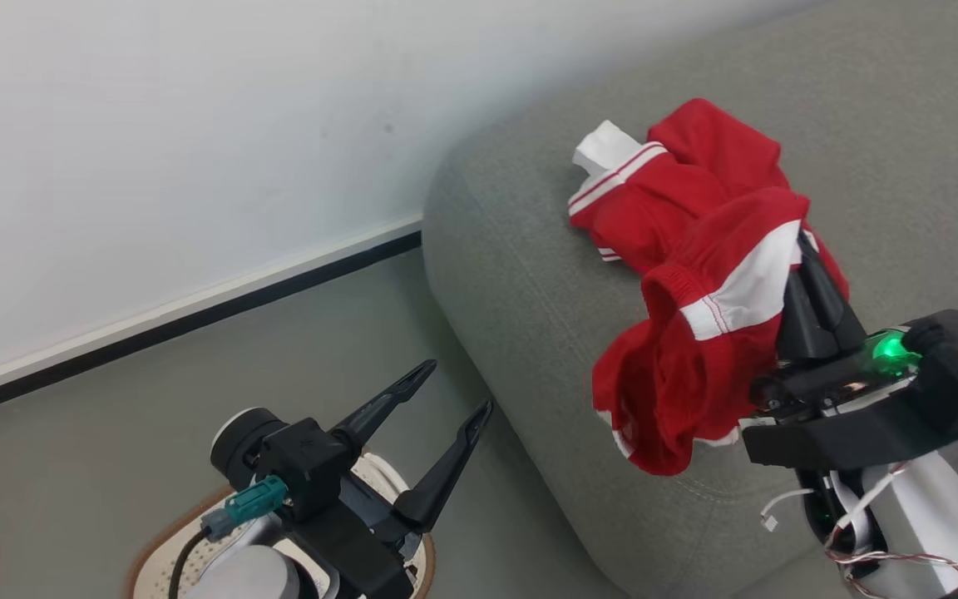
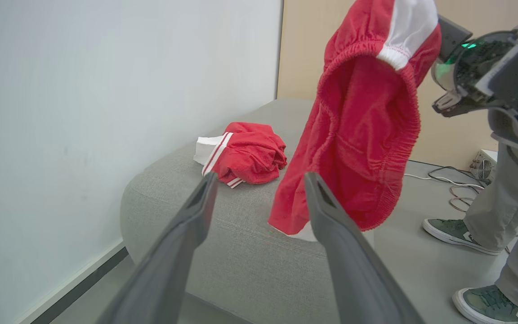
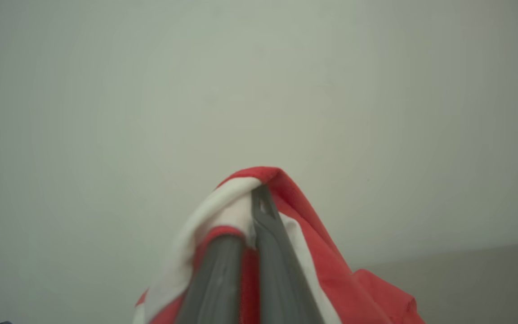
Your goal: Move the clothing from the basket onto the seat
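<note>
Now my right gripper (image 1: 805, 249) pinches the hanging red cloth (image 1: 687, 358) tight, at the right of the frame. The cloth dangles just above the grey seat (image 1: 529, 291). The other red cloth (image 1: 678, 191) lies bunched up on the seat, higher in the frame. My left gripper (image 1: 457, 386) is spread wide and holds nothing, at the lower left, over the basket (image 1: 140, 559).

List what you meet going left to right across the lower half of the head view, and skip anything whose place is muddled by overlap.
left gripper, open → rounded corner of the seat → hanging red garment → right gripper, shut on that garment
</note>
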{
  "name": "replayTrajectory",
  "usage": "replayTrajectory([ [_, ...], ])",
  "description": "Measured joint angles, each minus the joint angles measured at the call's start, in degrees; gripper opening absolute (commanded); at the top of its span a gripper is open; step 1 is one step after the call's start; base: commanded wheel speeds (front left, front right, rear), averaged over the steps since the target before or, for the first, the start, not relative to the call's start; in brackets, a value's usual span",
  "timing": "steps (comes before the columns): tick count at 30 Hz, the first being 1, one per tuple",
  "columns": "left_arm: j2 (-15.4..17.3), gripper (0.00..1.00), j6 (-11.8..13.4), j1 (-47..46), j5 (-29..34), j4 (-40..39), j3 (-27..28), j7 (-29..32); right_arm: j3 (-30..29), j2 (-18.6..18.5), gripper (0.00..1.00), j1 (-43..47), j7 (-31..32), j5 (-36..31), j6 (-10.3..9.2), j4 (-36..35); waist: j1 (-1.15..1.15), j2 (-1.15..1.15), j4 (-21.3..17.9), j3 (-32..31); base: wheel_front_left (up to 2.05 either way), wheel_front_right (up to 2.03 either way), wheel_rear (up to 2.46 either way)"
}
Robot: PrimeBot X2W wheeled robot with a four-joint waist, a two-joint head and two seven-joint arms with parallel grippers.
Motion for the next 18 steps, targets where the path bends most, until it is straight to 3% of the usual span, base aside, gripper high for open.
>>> replayTrajectory([
  [9, 0.86, 1.0, -0.01, -0.04, 0.25, -0.49, 0.08, -0.04, -2.63, -0.82, 0.0, 2.91, 0.0, -0.47, -1.43, -6.83, 0.0, 0.0, -4.15, 2.44, 0.0, 0.0, 0.0],
  [18, 1.48, 1.0, -0.09, -0.67, 0.82, -1.02, -0.05, 0.07, -4.79, -1.37, 0.0, 3.8, 0.0, -0.45, -1.87, -10.32, 0.0, 0.0, -5.63, 5.49, 0.0, 0.0, 0.0],
])
